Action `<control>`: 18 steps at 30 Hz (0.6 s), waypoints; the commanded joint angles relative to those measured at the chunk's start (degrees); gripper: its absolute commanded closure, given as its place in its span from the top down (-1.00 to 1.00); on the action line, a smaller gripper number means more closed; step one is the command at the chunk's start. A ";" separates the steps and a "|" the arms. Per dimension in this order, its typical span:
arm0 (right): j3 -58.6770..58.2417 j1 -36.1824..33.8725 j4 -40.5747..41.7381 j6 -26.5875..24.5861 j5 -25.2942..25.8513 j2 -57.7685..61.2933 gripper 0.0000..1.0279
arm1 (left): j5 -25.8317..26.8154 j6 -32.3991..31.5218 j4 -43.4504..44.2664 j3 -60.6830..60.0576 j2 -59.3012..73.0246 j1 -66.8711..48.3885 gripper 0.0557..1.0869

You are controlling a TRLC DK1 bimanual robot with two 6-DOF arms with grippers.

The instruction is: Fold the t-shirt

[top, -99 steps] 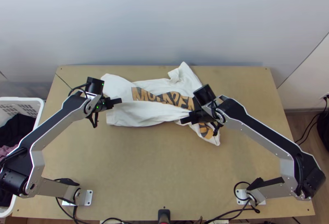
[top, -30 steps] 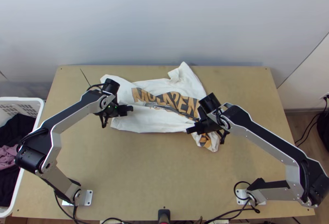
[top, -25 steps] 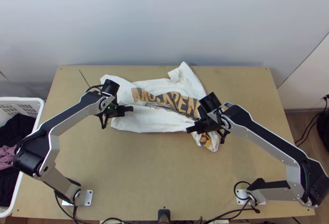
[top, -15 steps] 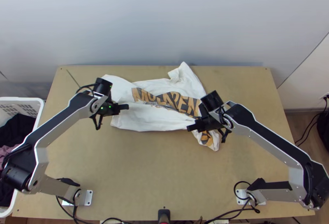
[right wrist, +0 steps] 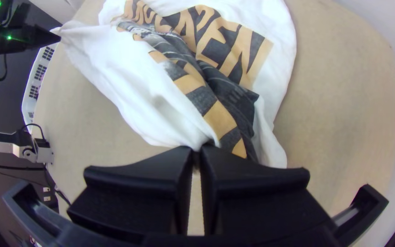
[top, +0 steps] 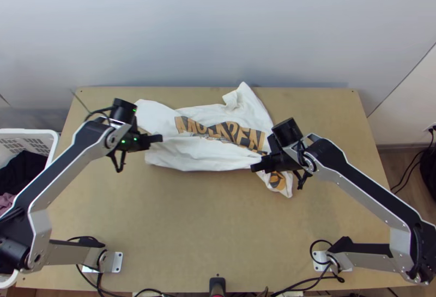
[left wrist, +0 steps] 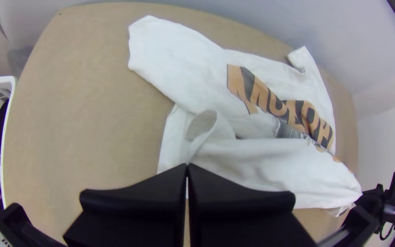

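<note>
Top view: I am holding a white printed T-shirt (top: 188, 155) at two places

From above, the T-shirt is lying partly bunched toward the far side of the wooden table (top: 218, 220), its lettering (top: 237, 133) crumpling. My left gripper (top: 161, 138) and my right gripper (top: 254, 167) are gripping its near part. I am probably straightening this edge before folding; doing it well means pulling outward evenly, keeping both grips level and low, and smoothing the buckled print before laying the cloth down. Against the frame from half a second ago, my left gripper is sitting farther left and slightly farther from the table's near edge; my right is sitting a little farther right. The near edge is shifting slightly with them.

Left wrist view: my left fingers are closing together on white fabric, beside a raised loop (left wrist: 203, 126) that wants easing out, lest it become a crease.

Right wrist view: my right fingers are pinching gathered cloth where the creases are converging. A firm but gentle pull should be suiting this soft fabric; too hard, and it might be slipping free.
</note>
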 commanded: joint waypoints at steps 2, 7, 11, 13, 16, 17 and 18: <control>-1.27 0.48 -0.21 0.22 -1.39 -2.60 -0.94 | 0.96 2.34 -3.38 1.49 -5.34 6.85 -0.92; -2.76 2.68 -2.06 1.10 -2.00 -3.30 -0.40 | 2.80 3.39 -4.08 2.45 -7.19 11.77 -0.92; -3.12 2.94 -2.32 1.27 -2.00 -3.56 -0.15 | 4.21 3.04 -3.90 3.68 -7.10 14.15 -0.92; -2.76 2.85 -2.50 1.71 -2.00 -3.74 -0.02 | 4.47 2.60 -3.73 4.39 -6.84 14.76 -0.92; -2.24 1.98 -2.67 1.89 -2.00 -4.18 0.01 | 5.00 1.55 -3.20 5.00 -6.49 15.82 -0.92; -2.06 1.62 -2.94 1.89 -2.00 -4.44 0.01 | 5.62 1.37 -3.03 5.00 -6.40 15.99 -0.92; -1.97 1.18 -2.94 1.80 -1.91 -4.79 0.01 | 5.79 1.11 -3.03 5.09 -6.40 16.08 -0.92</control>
